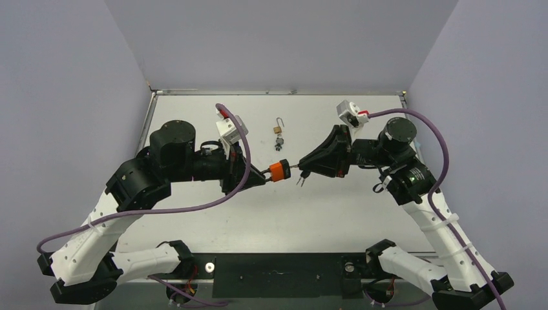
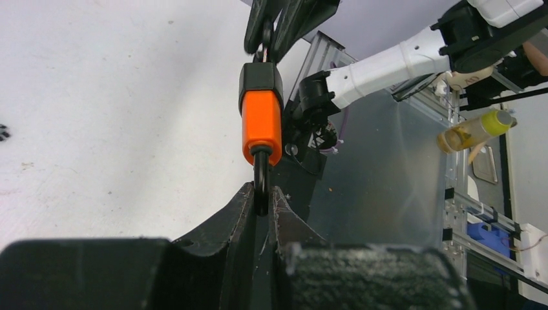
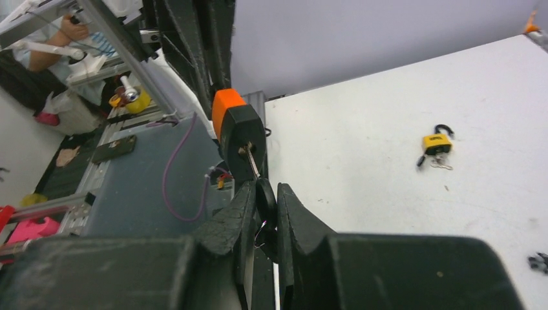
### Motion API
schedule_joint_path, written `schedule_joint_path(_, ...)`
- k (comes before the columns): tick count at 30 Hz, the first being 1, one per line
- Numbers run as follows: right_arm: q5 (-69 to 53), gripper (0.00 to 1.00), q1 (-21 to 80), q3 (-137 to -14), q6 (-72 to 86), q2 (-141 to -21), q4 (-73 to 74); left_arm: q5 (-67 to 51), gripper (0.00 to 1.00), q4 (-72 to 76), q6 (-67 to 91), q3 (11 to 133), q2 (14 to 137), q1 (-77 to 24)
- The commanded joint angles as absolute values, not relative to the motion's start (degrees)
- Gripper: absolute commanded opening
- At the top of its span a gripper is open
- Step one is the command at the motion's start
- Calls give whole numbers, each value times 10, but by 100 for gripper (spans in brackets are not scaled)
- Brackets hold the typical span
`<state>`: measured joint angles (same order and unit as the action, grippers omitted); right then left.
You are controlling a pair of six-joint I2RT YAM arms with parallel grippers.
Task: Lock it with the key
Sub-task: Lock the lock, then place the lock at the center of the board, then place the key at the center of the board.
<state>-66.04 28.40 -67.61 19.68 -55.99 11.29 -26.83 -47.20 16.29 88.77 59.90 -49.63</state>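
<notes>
Right gripper pinched the key, mostly out of the orange padlock, held mid-air by its shackle in the closed left gripper — off-axis turning could bend the key or slip the shackle.

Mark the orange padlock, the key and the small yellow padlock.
orange padlock [image 2: 262, 123]: left wrist view, on its orange body.
key [image 3: 265, 196]: right wrist view, on its black head.
yellow padlock [image 3: 437, 143]: right wrist view, on its yellow body.
</notes>
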Motion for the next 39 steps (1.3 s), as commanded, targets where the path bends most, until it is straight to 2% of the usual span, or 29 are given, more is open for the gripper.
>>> schedule_joint_path(1,-661,0,226,-661,186,-533,83,-229,0,-456,142,908,574,-495)
schedule_joint_path(4,-654,0,192,-647,187,-533,79,-225,0,-459,137,908,575,-491)
schedule_joint_path(8,-578,0,176,-638,214,-553,68,-177,0,-447,155,905,596,-488)
schedule_joint_path(12,-407,0,142,-633,255,-580,79,-108,0,-365,202,877,640,-479)
schedule_joint_path(16,-204,0,113,-659,270,-632,168,-140,0,-222,278,825,702,-440)
schedule_joint_path(20,-68,0,101,-676,283,-683,208,-170,0,-86,333,819,826,-421)
schedule_joint_path(24,-9,0,91,-668,312,-728,209,-207,0,20,381,832,951,-415)
schedule_joint_path(28,47,0,89,-655,325,-775,201,-237,0,56,408,888,1078,-415)
schedule_joint_path(35,55,0,85,-631,354,-860,169,-288,0,77,456,1003,1245,-415)
schedule_joint_path(39,59,0,84,-627,360,-899,170,-306,0,99,486,1030,1319,-416)
